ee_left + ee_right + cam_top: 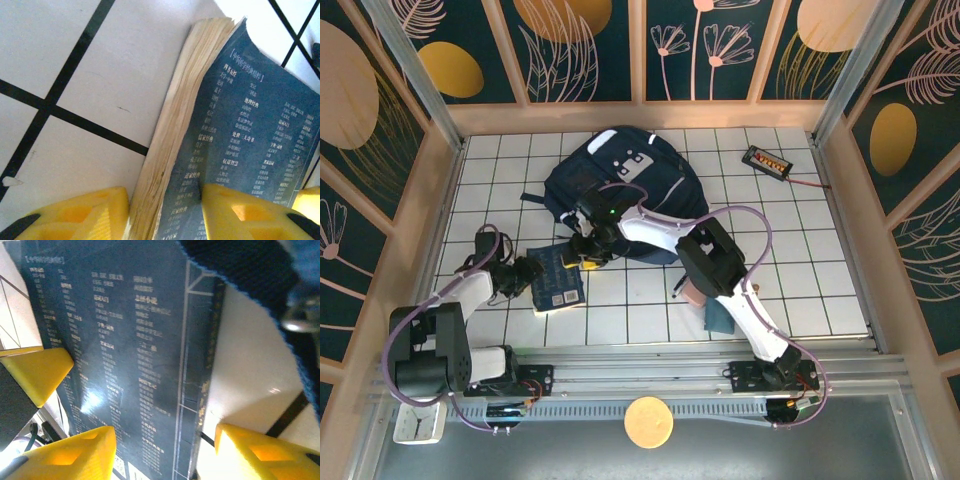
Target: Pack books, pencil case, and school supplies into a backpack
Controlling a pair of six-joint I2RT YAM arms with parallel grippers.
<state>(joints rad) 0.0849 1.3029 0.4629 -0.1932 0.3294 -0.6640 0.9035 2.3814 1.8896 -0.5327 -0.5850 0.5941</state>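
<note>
Closest in: my left fingers point(112, 207), yellow and wedge-shaped, set either side of the long open edge of a thin dark navy-blue paperback book point(240, 115) printed with pale columns of text. One finger sits against the cream page block; the other lies on the cover. Whether they are pinching the book or merely bracketing it, I cannot tell. On the outer side of these fingers is a white tiled counter point(75, 75) with black grid lines.

My right fingers point(97, 447), likewise yellow, stand spread. One hangs over the book's cover, the other over bare counter just past the spine edge, with a sliver of counter showing between spine and finger. Just beyond them, the dark navy-blue fabric of the large backpack point(240, 275) crosses in front of the book's far corner.

From above, the book lies on the counter. The left fingers are at its left edge and the right fingers at its upper right corner, where it meets the backpack's lower edge.

Well behind the right fingers, beside my right forearm:
- a pale pink oblong pencil case point(691, 292)
- a slim black pen point(675, 288) just beside it
- a small squarish teal-blue flat item point(720, 318) nearer my base

Far to the right of the right fingers, near the back wall, sits a black tray with orange pieces point(767, 160).
</note>
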